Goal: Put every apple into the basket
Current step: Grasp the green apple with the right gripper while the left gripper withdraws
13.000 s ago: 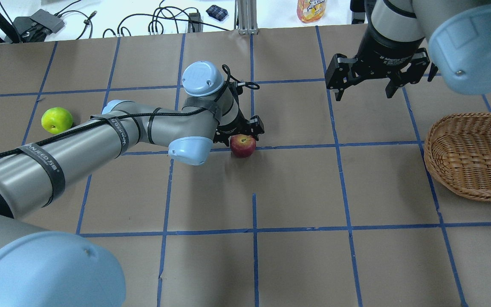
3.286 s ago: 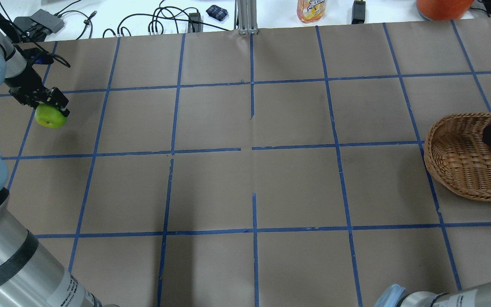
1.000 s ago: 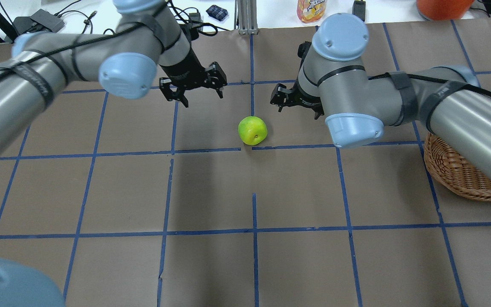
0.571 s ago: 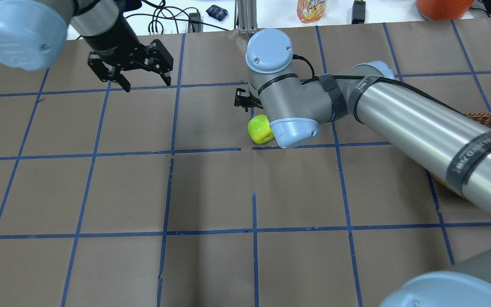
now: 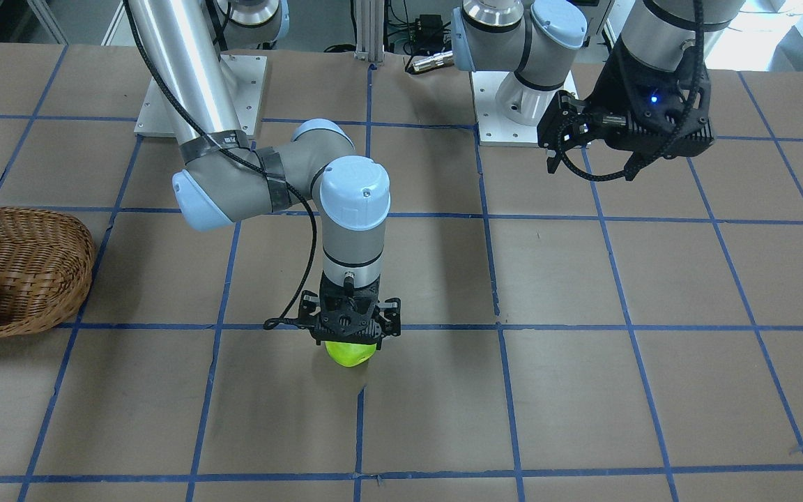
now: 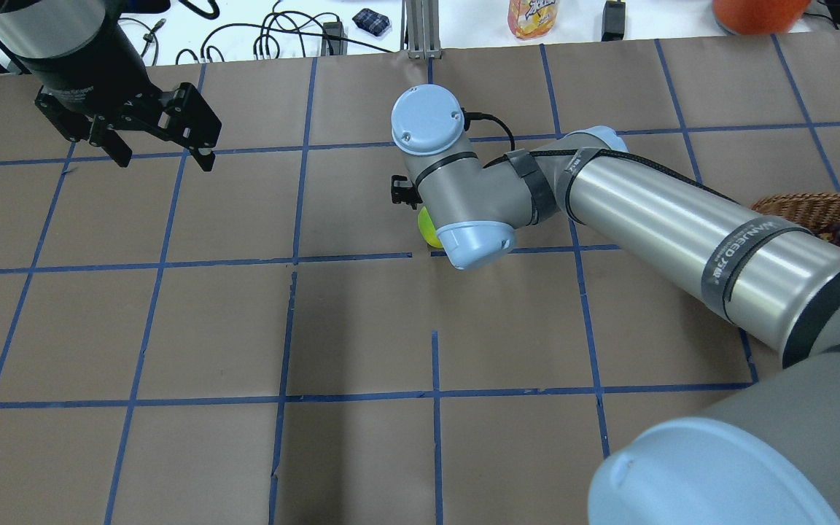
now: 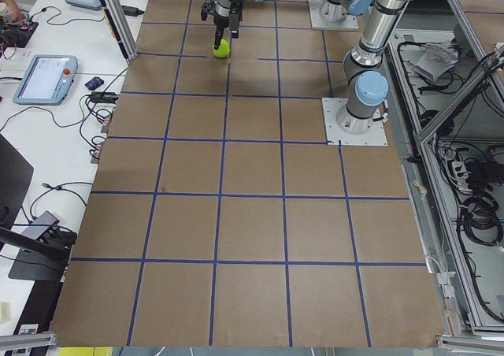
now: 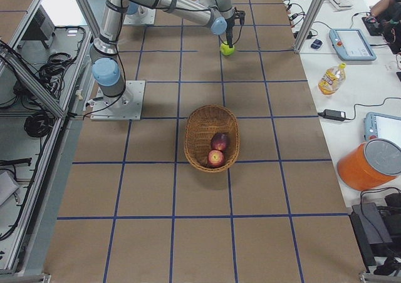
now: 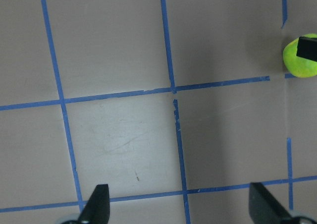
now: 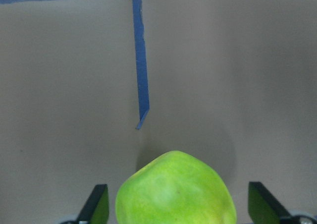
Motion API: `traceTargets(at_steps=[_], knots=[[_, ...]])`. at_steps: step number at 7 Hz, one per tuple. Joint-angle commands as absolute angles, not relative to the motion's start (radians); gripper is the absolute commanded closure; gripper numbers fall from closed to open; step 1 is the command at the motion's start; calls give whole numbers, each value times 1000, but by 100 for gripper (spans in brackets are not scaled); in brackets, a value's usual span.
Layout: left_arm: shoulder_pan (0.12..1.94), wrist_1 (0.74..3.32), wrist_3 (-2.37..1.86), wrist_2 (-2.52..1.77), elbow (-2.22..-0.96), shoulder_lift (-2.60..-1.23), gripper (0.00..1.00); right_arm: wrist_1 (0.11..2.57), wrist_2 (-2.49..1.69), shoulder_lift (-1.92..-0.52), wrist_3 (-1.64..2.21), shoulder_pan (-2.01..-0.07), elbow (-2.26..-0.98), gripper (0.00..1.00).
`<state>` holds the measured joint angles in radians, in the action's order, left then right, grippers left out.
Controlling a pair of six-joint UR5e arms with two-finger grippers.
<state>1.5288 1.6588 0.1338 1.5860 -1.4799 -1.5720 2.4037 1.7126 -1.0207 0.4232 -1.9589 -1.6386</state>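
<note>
The lime green apple [image 5: 349,353] sits on the brown paper at the table's middle. My right gripper [image 5: 349,340] points straight down over it, open, one finger on each side with gaps showing in the right wrist view [image 10: 176,192]. The apple is mostly hidden under the wrist in the overhead view [image 6: 427,229]. The wicker basket [image 8: 195,133] holds the maroon apple [image 8: 220,140] and the red apple [image 8: 215,158]. My left gripper [image 6: 128,140] is open and empty, raised over the table's far left part.
A white bench with cables, a juice bottle [image 6: 533,16] and an orange bucket [image 6: 755,11] runs along the table's far edge. The arm bases [image 5: 523,104] stand on the robot's side. My right forearm [image 6: 682,233] stretches from the basket side to the middle.
My right gripper has come down around the green apple, which now hides under the wrist. My left gripper has drawn back further to the left. The apple has moved to the table's middle.
</note>
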Motion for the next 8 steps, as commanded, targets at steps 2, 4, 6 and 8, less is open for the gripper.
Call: traceTargets(at_steps=[2,4,6,8], knots=[[1513,1632,115,1545,-1459,-1586,0,2405,1701,-982,319,-1960,-1655,0],[1503,1628,112,1543,-1466,-1598,0,2408,1703,-985,276,-1957,-1660,28],[1509,1624,86,1531,-1483,-1586,0,2381,1697,-1062,284,-1925,-1649,48],[1508,1624,86,1511,-1479,-1588,0,2156,1698,-1260,286,-1677,-1692,47]])
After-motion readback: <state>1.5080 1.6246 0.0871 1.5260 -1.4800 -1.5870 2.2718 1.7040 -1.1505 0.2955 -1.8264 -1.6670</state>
